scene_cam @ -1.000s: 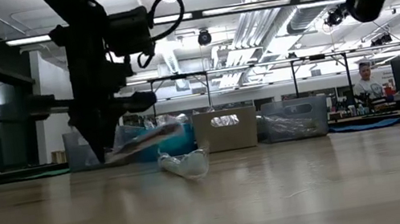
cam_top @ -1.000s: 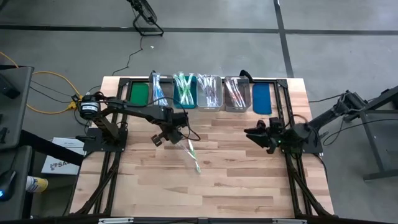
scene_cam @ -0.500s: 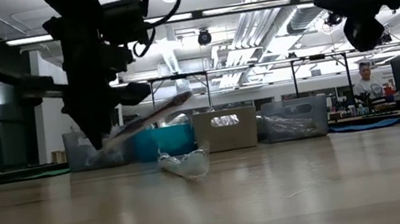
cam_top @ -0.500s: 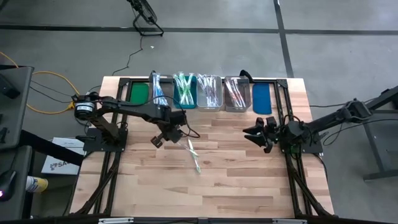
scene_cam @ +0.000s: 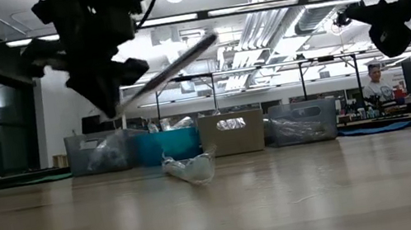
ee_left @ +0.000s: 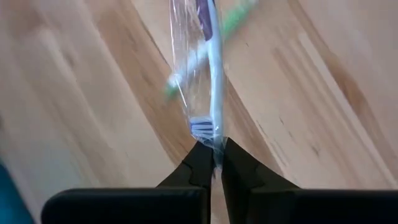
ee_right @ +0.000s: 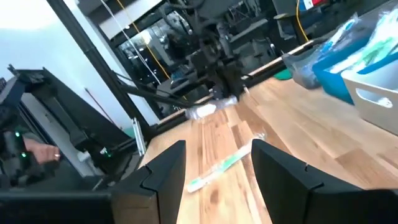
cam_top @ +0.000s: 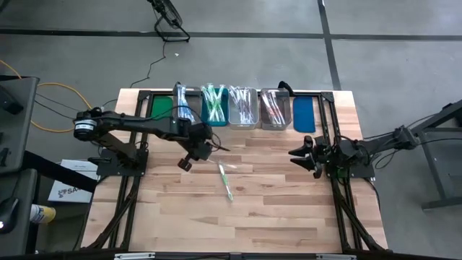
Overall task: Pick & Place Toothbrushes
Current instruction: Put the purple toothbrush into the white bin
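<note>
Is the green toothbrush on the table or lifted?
On the table: the green toothbrush lies flat on the wood, apart from the left gripper, which is shut on a wrapped purple toothbrush.

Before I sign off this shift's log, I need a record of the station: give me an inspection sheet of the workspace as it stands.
Surface: wooden table, one green toothbrush lying on it.
Job's things: wrapped toothbrush lifted off the table; more toothbrushes in the bins along the far edge.
Clutter: nothing seen.
Grippers: left gripper, fingers shut on the wrapped toothbrush; right gripper open, empty, above the table's right side.
Cables: yellow cable on the floor left of the table.
Surroundings: a person at a desk far behind.
</note>
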Robot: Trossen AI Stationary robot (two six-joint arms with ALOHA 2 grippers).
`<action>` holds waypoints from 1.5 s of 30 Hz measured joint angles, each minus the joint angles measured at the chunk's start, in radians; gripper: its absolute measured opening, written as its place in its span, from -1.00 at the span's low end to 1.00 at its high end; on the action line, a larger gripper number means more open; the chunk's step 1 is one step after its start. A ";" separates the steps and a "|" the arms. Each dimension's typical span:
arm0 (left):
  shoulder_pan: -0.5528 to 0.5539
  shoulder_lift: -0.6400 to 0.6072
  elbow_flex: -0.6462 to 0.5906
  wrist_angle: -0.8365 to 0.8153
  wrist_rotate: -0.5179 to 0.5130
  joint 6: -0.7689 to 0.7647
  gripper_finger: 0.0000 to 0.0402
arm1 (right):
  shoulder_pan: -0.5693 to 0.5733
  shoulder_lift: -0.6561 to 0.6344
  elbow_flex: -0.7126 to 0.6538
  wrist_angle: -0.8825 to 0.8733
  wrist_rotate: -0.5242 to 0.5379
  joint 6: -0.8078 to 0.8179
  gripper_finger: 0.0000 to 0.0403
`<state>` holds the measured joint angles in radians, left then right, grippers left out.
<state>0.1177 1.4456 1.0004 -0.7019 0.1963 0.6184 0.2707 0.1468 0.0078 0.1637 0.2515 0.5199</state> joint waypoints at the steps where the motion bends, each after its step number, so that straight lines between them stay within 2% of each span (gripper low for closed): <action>1: 0.000 -0.007 0.000 0.023 0.000 -0.022 -0.96 | 0.000 -0.028 0.000 -0.036 0.002 -0.001 -0.13; 6: 0.000 -0.021 0.001 0.093 -0.004 -0.122 -0.96 | 0.000 -0.139 0.000 -0.104 -0.028 -0.046 -0.13; 12: 0.000 -0.024 0.022 0.174 -0.013 -0.276 -0.96 | 0.000 -0.129 0.000 -0.103 0.003 -0.074 -0.13; 16: 0.001 -0.024 0.125 0.134 -0.102 -0.278 -0.96 | 0.000 -0.113 0.000 -0.103 -0.001 -0.081 -0.13; 20: 0.032 -0.024 0.238 0.079 -0.169 -0.183 -0.96 | 0.000 -0.105 0.000 -0.102 0.001 -0.079 -0.13; 24: 0.104 -0.014 0.333 0.004 -0.233 -0.034 -0.96 | 0.000 -0.105 0.000 -0.100 0.003 -0.080 -0.13; 27: 0.178 0.007 0.396 -0.014 -0.233 0.123 -0.96 | 0.000 -0.105 0.000 -0.100 0.003 -0.080 -0.13; 33: 0.275 0.094 0.481 0.005 -0.246 0.615 -0.96 | 0.000 -0.105 0.000 -0.099 0.003 -0.080 -0.13; 38: 0.327 0.187 0.500 0.111 -0.297 1.083 -0.96 | 0.000 -0.105 0.000 -0.098 0.003 -0.080 -0.13; 45: 0.406 0.308 0.501 0.385 -0.394 1.379 -0.95 | 0.000 -0.105 -0.001 -0.097 0.004 -0.080 -0.13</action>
<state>0.5238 1.7532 1.5010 -0.3171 -0.1981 1.9971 0.2703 0.0422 0.0071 0.0669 0.2550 0.4400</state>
